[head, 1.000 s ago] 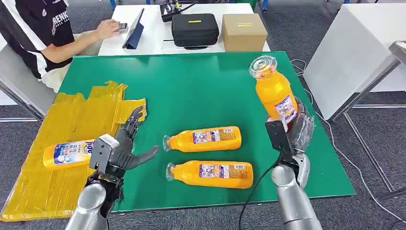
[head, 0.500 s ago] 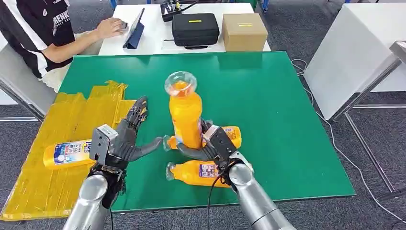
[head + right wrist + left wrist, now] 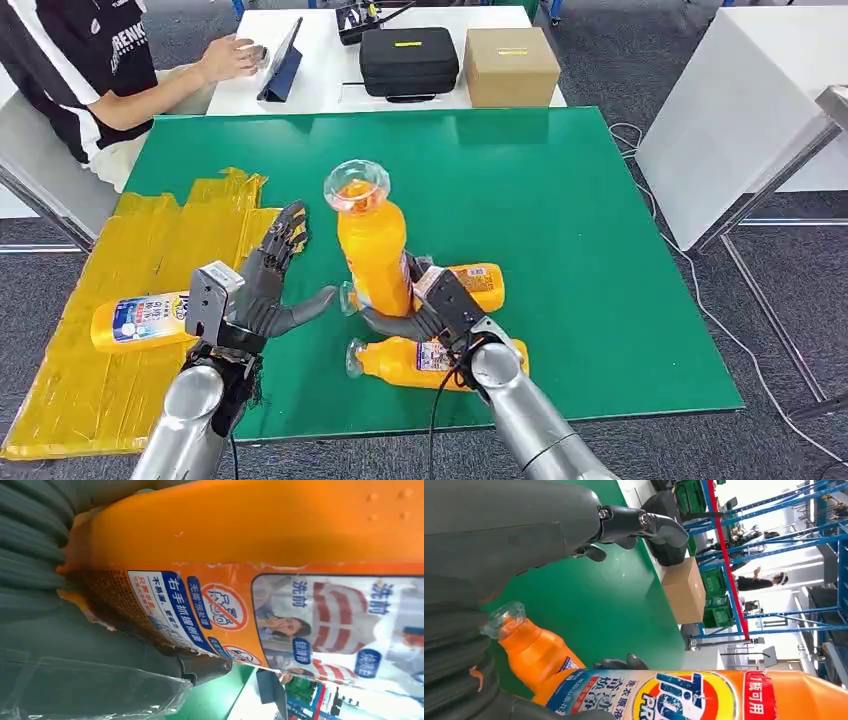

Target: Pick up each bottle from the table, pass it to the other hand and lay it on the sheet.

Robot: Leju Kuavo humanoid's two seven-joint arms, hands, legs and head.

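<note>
Right hand (image 3: 432, 312) has carried the upright bottle (image 3: 372, 250) from the counter's (image 3: 560, 200) 3 o'clock edge to centre, gripping its base, long axis near vertical. Left hand (image 3: 255, 295) waits wide open, empty, at the bottle's 9 o'clock, just beside it; the yellow sheet (image 3: 130, 250) lies beyond.

Right hand (image 3: 440, 312) carries upright bottle (image 3: 372, 250) from the table's right side across to centre — now just beside open left hand (image 3: 262, 290)

Bottles (image 3: 373, 250): orange, blue-white labels. Sheet (image 3: 130, 290), left of bottles: yellow. Table (image 3: 560, 200): green. Case (image 3: 408, 62): black.
</note>
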